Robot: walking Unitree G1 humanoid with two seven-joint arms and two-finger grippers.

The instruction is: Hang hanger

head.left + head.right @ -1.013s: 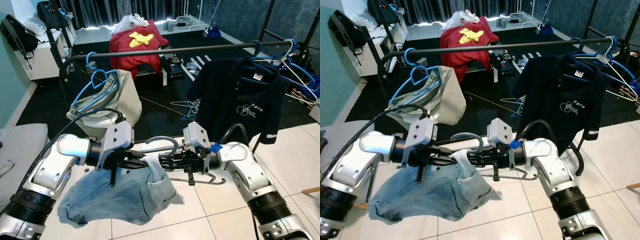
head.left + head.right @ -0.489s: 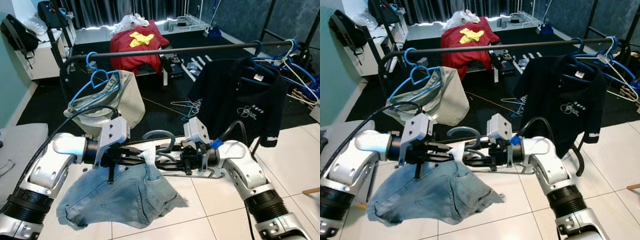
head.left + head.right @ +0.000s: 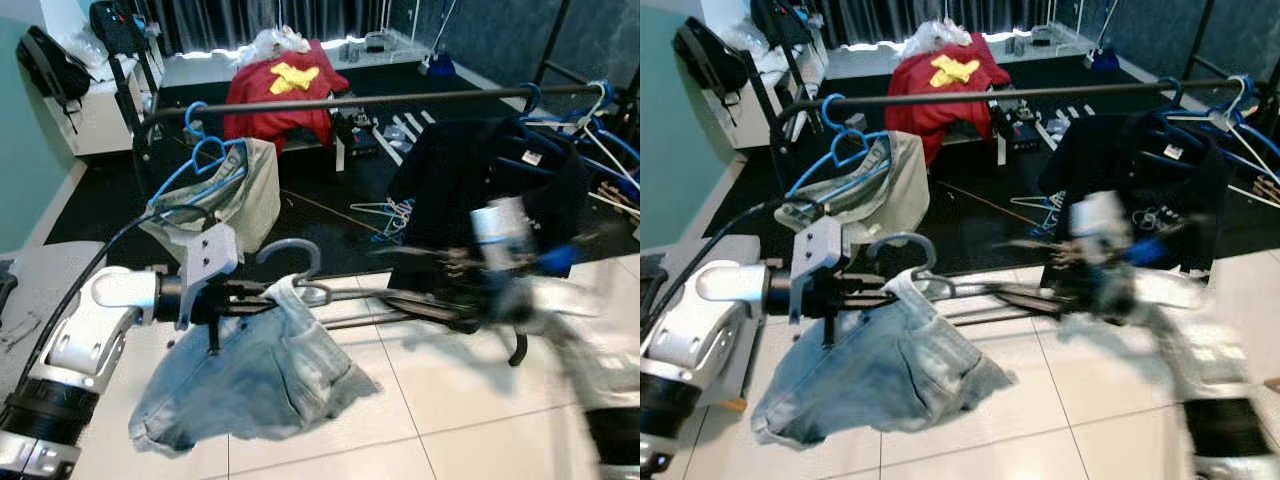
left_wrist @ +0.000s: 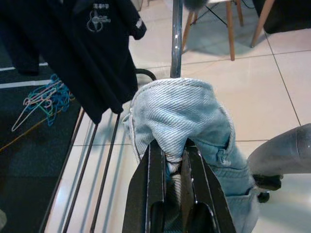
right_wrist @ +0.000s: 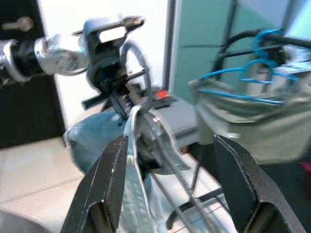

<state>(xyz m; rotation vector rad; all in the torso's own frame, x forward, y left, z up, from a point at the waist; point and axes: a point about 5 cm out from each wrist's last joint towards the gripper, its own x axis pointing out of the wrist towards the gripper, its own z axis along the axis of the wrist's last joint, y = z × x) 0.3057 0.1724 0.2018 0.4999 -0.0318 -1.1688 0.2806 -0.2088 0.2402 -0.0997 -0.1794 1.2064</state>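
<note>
A grey hanger [image 3: 296,258] carries light blue denim shorts [image 3: 250,370] that hang below it over the tiled floor. My left gripper [image 3: 268,296] is shut on the hanger's neck and the denim waistband; in the left wrist view the cloth [image 4: 177,121] is pinched between the black fingers [image 4: 156,184]. The right arm [image 3: 520,295] is a blur to the right of the hanger, in front of the black shirt. My right gripper [image 5: 170,179] stands wide open, apart from the hanger and facing it. The black clothes rail [image 3: 400,100] runs across behind, above hanger height.
On the rail hang a blue hanger with a beige garment [image 3: 220,185] on the left, a black polo shirt [image 3: 480,170], and blue and white hangers [image 3: 600,125] at the right end. Loose hangers [image 3: 380,215] lie on the dark rug. A red garment [image 3: 280,85] lies behind.
The right gripper has let go of the hanger, opened and swung away to the right. The left gripper keeps its hold with the hanger and shorts at about the same height. The camera has shifted a little.
</note>
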